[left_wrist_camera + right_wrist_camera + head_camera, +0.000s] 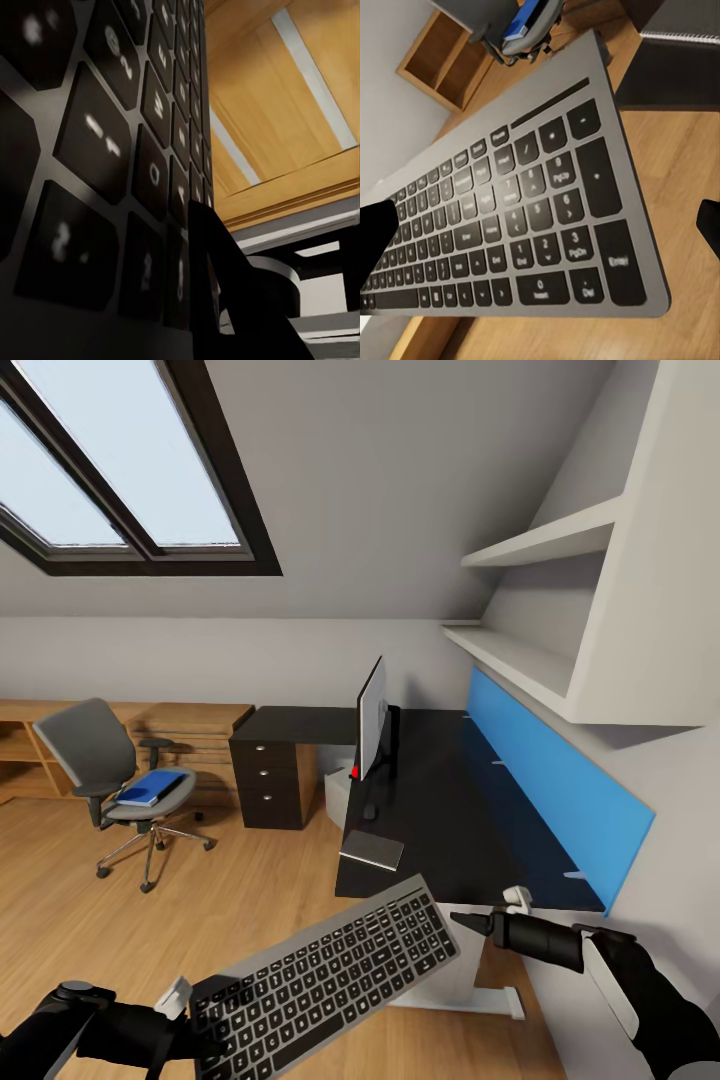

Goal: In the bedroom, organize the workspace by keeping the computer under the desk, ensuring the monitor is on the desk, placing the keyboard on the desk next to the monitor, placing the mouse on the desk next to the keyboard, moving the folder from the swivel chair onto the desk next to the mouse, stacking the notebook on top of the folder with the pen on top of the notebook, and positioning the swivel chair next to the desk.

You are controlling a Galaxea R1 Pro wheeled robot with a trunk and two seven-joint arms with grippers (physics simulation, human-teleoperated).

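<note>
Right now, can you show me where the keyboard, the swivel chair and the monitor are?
keyboard (330, 980): head view, middle of its keys.
swivel chair (85, 745): head view, grey backrest.
monitor (371, 717): head view, its thin side-on screen.

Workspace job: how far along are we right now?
Done: the black flat-screen monitor stands on the black desk. In hand: the left gripper holds the grey keyboard with black keys above the floor. Left: the blue folder lies on the grey swivel chair, away from the desk.

Left pincer (205, 1015) clamped — arm low; right pincer (470, 922) parted — arm reaching forward.
</note>
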